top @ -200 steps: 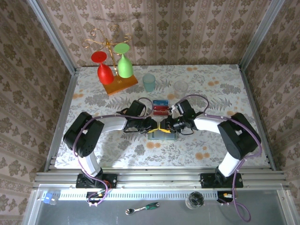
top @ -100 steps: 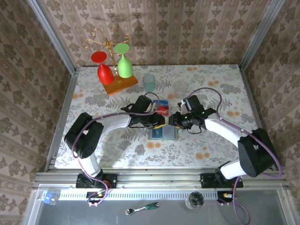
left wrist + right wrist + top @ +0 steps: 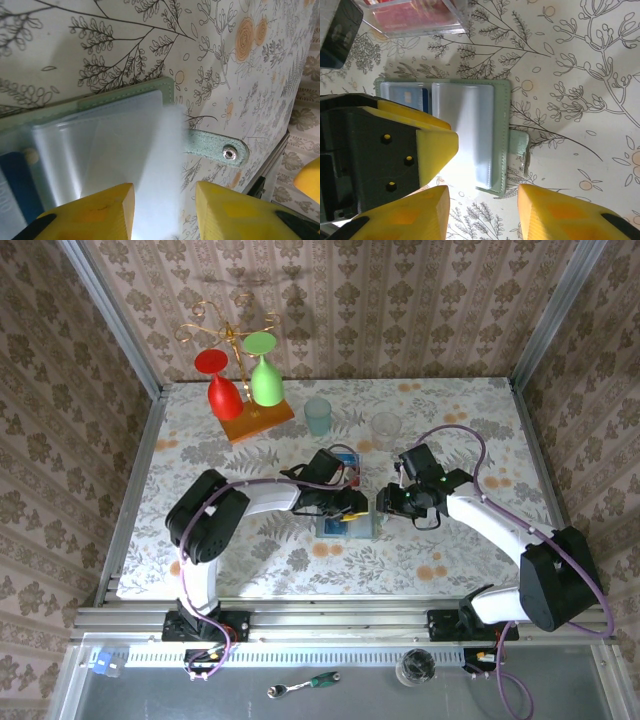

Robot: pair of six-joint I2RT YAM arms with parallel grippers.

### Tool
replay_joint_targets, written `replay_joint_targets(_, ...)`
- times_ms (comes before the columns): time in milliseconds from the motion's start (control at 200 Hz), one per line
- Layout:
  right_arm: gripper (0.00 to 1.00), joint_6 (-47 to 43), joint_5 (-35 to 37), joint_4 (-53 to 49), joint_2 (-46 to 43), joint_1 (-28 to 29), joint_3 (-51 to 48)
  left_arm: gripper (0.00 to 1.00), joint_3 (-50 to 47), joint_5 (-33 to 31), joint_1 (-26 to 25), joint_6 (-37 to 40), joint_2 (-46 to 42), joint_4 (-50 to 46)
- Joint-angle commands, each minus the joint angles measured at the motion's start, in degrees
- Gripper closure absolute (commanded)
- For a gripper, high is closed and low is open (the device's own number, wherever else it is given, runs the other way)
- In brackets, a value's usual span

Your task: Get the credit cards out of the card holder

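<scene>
The card holder (image 3: 347, 526) lies open and flat on the table (image 3: 470, 540), near the middle, between the 2 arms. Its strap (image 3: 220, 149) with the snap sticks out to one side, undone. The step in hand looks like the gap between 2 extractions: the holder is open, the clear sleeves are exposed, and neither arm grasps anything.

The left gripper (image 3: 165, 210) hovers low over the holder with its fingers released and apart. A clear sleeve shows in the gap between them, blurred, and I cannot tell whether it touches either finger. The right gripper (image 3: 482, 212) hangs just to the right, beside the holder's strap edge, fingers spread and empty.

At least 1 blue card (image 3: 17, 180) sits in a sleeve on the panel away from the strap. The next move calls for 1 gripper to pin a panel down while the other pinches that card's free edge and slides it out along the sleeve, not upward.

Just beyond the holder stands a clear box (image 3: 462, 20) with red cards (image 3: 412, 17) inside, which I take to be the ones already removed.

In the right wrist view the left gripper covers much of the blue-card panel, so how many cards remain is unclear. From above, both grippers crowd the holder.
</scene>
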Motion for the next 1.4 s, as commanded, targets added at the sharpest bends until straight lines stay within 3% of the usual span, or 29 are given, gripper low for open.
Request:
replay_joint_targets(0, 0.57, -1.19, 1.0, -1.24, 0.46, -0.56, -0.18, 0.62, 1.71, 1.7, -0.22, -1.13, 1.13, 1.78)
replay_joint_targets(390, 0.59, -1.88, -1.27, 2.93, 7.91, -1.35, -0.14, 0.59, 0.81, 1.1, 0.77, -0.71, -0.98, 2.13)
replay_joint_targets(770, 0.7, -1.83, -3.53, 6.53, 13.44, -1.53, -0.12, 0.62, -4.21, -0.34, 4.43, 0.34, -8.1, 2.18)
replay_joint_targets(1115, 0.81, -1.73, -3.91, 7.64, 15.75, -1.53, 1.09, 0.65, -10.71, -1.26, 8.29, 1.62, -14.14, 1.23)
replay_joint_targets(1395, 0.81, -2.58, -3.0, 6.22, 15.9, -1.53, 2.23, 0.66, -14.95, -2.91, 9.99, 3.53, -17.74, -1.55)
